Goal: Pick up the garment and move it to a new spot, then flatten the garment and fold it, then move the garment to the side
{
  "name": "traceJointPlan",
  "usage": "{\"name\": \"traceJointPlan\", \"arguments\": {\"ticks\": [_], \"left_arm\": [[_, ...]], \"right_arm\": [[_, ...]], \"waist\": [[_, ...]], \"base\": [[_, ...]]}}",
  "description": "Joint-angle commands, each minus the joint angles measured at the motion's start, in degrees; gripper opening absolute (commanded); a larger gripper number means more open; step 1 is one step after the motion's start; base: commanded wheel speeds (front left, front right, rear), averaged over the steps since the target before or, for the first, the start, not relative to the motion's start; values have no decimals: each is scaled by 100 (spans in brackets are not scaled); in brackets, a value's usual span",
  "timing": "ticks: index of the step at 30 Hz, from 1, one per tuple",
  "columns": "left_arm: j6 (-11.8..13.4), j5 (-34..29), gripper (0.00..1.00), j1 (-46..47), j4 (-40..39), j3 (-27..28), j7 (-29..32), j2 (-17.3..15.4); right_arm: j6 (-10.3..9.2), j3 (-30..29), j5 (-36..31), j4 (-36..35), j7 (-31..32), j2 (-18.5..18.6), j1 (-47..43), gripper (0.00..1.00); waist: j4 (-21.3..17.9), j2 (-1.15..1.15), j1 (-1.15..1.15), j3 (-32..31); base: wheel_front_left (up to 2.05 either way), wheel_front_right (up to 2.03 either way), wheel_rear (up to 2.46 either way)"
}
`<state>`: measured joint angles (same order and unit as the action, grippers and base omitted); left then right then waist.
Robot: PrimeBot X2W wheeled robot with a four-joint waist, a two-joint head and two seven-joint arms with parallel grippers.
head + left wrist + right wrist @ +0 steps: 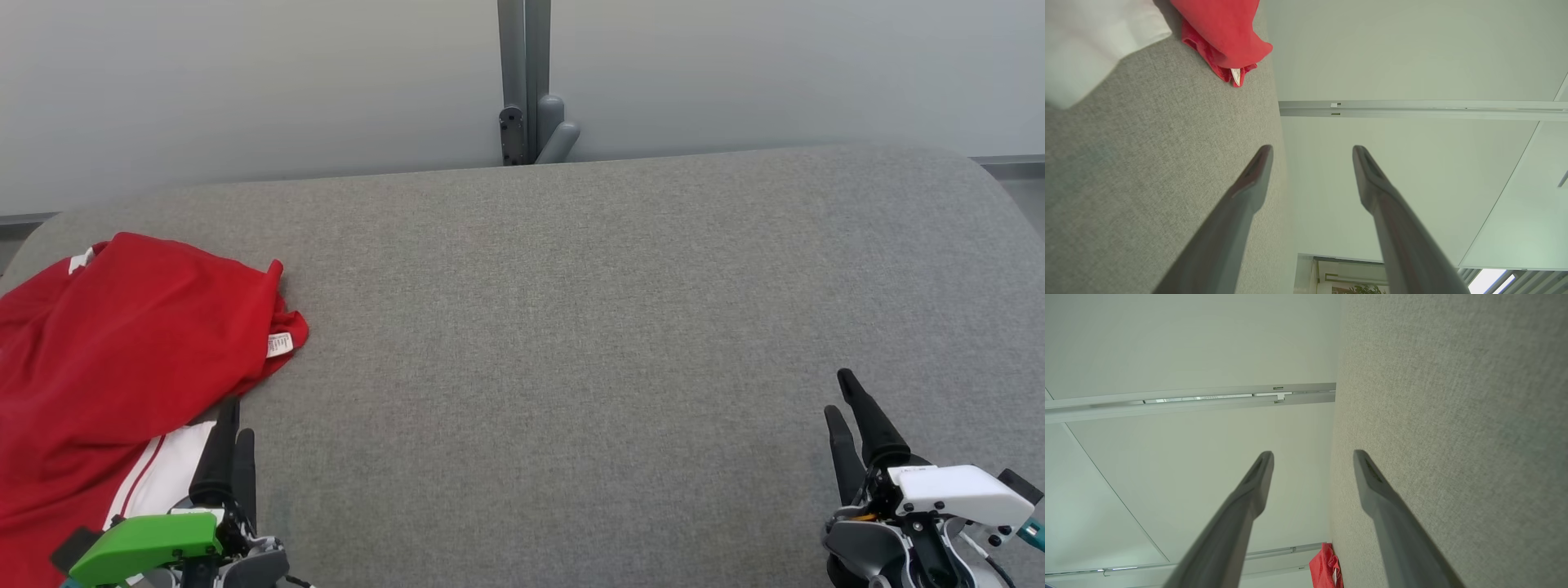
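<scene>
The garment (122,351) is red with white panels and a white label, lying crumpled at the left edge of the grey table (571,327). My left gripper (233,416) sits at the lower left beside the garment's white part, open and holding nothing. In the left wrist view the two fingers of the left gripper (1312,151) stand apart over the table, with the garment (1224,32) further ahead. My right gripper (841,392) is at the lower right, far from the garment, open and empty. The right wrist view shows the right gripper (1312,455) spread wide and a small piece of the garment (1325,567).
A grey post (526,82) stands behind the table's far edge against a pale wall. The table's rounded corners lie at the far left and far right.
</scene>
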<state>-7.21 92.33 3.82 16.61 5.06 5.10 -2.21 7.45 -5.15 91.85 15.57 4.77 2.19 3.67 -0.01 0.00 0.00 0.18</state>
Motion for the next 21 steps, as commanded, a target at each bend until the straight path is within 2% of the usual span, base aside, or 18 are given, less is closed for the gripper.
{"name": "traceJointPlan", "arguments": {"ticks": [1,9,21], "left_arm": [[-5,-24,100,68,-122,-73,-69,-24],[18,-464,100,77,-108,-327,-307,-78],[161,-2006,100,57,-258,-552,-599,-106]], "right_arm": [[1,26,-75,-150,-79,22,11,100],[2,57,-790,-402,-294,29,-87,100],[2,105,-2780,-947,-581,38,-190,100]], "waist": [[0,0,0,0],[5,0,0,1],[15,0,0,8]], "base": [[0,0,0],[0,0,0],[0,0,0]]}}
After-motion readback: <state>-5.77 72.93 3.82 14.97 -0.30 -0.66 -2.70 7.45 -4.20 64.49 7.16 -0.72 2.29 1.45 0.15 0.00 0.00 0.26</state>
